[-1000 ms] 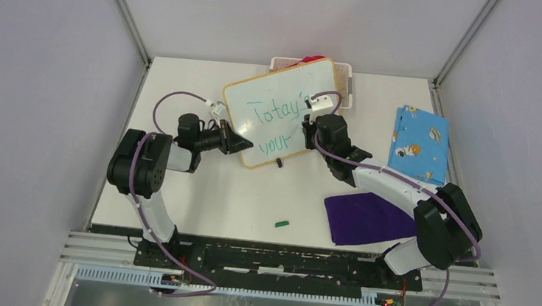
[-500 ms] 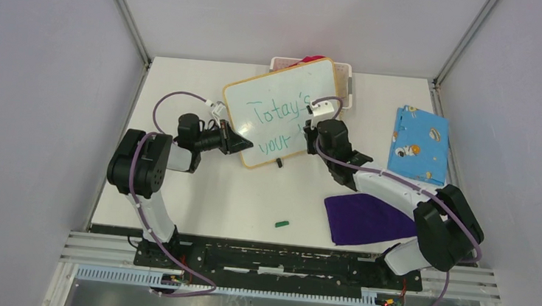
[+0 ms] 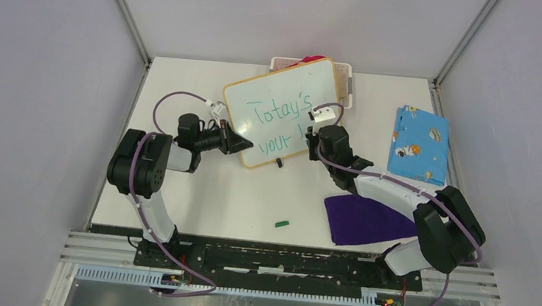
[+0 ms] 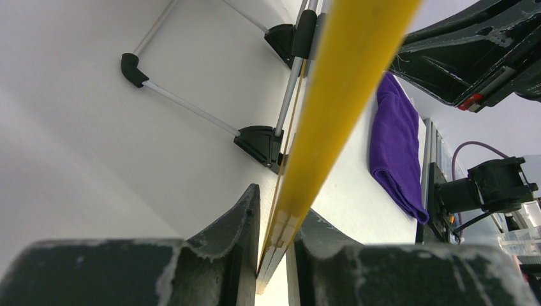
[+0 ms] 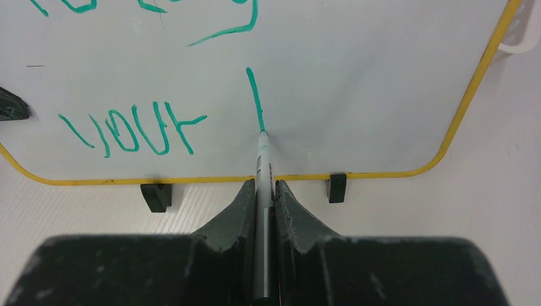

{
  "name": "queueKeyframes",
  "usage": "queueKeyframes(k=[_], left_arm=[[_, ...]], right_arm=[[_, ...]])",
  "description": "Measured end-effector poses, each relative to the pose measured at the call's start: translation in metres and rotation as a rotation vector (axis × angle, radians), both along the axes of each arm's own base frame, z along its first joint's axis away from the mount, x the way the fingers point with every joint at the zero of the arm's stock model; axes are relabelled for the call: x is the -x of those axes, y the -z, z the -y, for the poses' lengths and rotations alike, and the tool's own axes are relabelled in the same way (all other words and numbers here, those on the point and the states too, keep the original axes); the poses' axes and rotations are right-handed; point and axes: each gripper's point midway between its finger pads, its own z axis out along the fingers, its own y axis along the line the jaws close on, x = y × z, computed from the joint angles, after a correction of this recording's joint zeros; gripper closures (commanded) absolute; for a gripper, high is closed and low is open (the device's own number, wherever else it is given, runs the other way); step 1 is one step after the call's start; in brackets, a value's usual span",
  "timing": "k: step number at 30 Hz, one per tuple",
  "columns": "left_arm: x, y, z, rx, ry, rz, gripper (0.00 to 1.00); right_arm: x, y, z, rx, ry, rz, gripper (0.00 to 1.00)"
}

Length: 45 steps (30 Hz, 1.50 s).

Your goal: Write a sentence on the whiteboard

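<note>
The whiteboard (image 3: 279, 109) stands tilted at the table's back middle, orange-framed on two black feet. Green writing (image 3: 279, 113) on it reads "Totay's" above "your" (image 5: 131, 131), with one fresh vertical stroke (image 5: 255, 99) to the right. My left gripper (image 3: 235, 142) is shut on the board's lower left frame edge (image 4: 332, 108), which runs yellow between the fingers. My right gripper (image 5: 263, 185) is shut on a grey marker (image 5: 263, 169), whose tip touches the board at the stroke's lower end.
A green marker cap (image 3: 282, 223) lies near the front middle. A purple cloth (image 3: 366, 219) lies at the front right, under the right arm. A blue patterned cloth (image 3: 418, 144) sits far right. A white basket (image 3: 343, 72) stands behind the board.
The right gripper has slid down the board towards me, drawing a vertical green stroke after "your". The left gripper and board have held still.
</note>
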Motion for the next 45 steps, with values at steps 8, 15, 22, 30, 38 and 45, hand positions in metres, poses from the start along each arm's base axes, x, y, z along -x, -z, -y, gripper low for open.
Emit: queueKeyframes(k=[8,15,22,30,38,45], left_arm=[[0.000,0.000,0.000,0.000,0.000,0.000,0.75],[0.000,0.000,0.000,0.000,0.000,0.001,0.75],[0.000,0.000,0.000,0.000,0.000,0.001,0.75],[0.000,0.000,0.000,0.000,0.001,0.000,0.75],[0.000,0.000,0.000,0.000,0.000,0.000,0.75],[0.000,0.000,0.000,0.000,0.001,-0.001,0.75]], right_arm=[[0.000,-0.001,0.000,0.003,0.000,-0.004,1.00],[-0.008,-0.017,-0.004,-0.016,0.003,0.021,1.00],[-0.009,-0.018,-0.008,-0.023,-0.012,0.019,1.00],[-0.008,-0.017,-0.010,-0.025,-0.022,0.015,1.00],[-0.005,-0.016,-0.016,-0.030,-0.046,0.009,1.00],[0.000,-0.013,-0.022,-0.026,-0.064,0.002,1.00]])
